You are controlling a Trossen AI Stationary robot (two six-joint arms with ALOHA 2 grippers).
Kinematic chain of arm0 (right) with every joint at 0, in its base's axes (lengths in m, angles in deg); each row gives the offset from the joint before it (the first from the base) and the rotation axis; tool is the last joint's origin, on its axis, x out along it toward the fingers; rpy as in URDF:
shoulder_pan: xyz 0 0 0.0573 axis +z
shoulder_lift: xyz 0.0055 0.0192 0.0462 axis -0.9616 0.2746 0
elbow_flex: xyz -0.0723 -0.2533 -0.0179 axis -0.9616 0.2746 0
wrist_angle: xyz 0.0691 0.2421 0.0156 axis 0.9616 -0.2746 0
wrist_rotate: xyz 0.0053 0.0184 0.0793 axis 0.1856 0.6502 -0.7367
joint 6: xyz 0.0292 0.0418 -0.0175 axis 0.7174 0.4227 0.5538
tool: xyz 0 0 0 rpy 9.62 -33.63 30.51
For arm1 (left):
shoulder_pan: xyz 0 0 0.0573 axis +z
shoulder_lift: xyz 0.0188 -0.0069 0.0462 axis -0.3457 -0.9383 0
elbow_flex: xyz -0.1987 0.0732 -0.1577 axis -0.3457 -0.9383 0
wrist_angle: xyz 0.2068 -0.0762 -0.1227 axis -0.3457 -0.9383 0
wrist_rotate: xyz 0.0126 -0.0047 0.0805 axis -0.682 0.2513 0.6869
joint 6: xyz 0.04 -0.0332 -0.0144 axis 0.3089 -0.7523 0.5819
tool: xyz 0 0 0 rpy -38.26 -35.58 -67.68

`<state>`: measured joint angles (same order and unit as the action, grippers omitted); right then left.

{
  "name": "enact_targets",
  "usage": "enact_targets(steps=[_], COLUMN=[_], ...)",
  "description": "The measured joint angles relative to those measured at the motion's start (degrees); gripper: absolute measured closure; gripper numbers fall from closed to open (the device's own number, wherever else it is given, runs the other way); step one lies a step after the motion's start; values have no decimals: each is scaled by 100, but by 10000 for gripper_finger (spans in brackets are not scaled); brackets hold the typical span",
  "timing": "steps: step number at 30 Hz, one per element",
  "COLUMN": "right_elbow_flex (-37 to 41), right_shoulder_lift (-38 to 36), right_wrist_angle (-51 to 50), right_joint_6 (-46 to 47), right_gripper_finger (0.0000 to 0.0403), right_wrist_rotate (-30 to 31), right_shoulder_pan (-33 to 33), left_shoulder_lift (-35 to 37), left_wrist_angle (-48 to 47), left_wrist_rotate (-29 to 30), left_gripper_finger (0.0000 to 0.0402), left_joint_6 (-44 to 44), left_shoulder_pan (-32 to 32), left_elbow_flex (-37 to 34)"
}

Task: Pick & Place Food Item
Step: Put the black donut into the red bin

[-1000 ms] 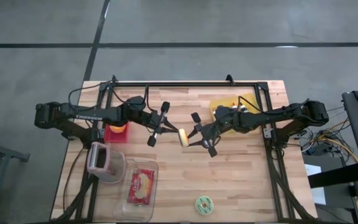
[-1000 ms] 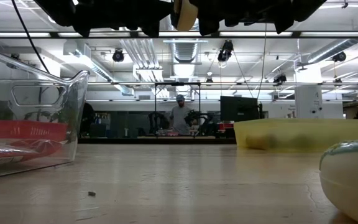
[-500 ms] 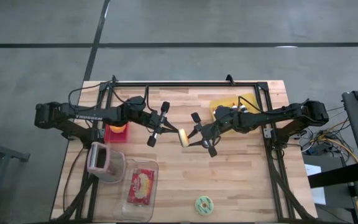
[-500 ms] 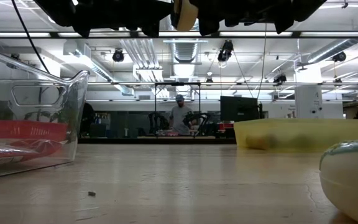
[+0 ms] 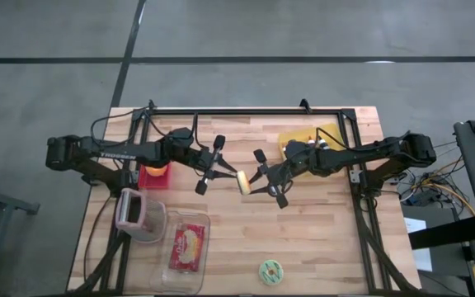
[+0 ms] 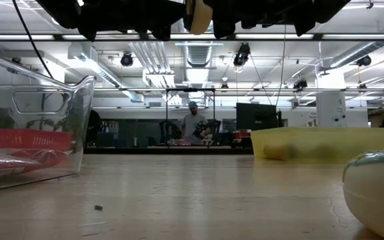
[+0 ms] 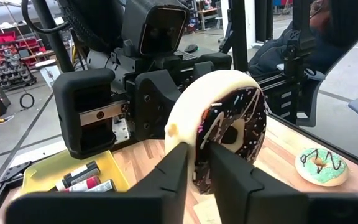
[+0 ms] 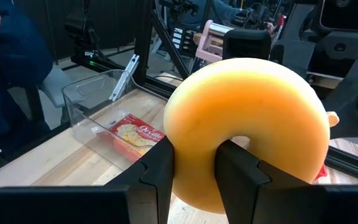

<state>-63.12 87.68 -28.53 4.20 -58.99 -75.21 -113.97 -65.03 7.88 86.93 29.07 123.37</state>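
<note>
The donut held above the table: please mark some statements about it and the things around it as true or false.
1. The chocolate-iced donut with sprinkles hangs in the air between both grippers. True.
2. The right gripper grips the donut through its hole. True.
3. The green-iced donut lies inside the clear plastic bin. False: it lies on the bare wooden table, apart from the bin.
4. The clear plastic bin holds a red popcorn packet. True.
5. The yellow tray sits beside the left arm. False: it sits under the right arm.
</note>
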Motion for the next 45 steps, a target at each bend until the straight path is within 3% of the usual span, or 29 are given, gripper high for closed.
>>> enact_targets(steps=[10,21,39,45], right_elbow_flex=[0,0,0,0], right_shoulder_lift=[0,0,0,0], right_wrist_angle=[0,0,-6,-75], right_joint_6=[-1,-15,0,2], right_gripper_finger=[303,303,303,303], right_wrist_rotate=[14,12,12,14], right_shoulder_pan=[-2,-2,-2,-6], left_shoulder_lift=[0,0,0,11], left_wrist_angle=[0,36,112,556], left_wrist_rotate=[0,16,43,855], left_gripper_finger=[257,208,190,191], left_joint_6=[0,-2,0,-11], left_shoulder_pan=[-6,-76,-87,-87], left_elbow_flex=[0,-2,-2,-4])
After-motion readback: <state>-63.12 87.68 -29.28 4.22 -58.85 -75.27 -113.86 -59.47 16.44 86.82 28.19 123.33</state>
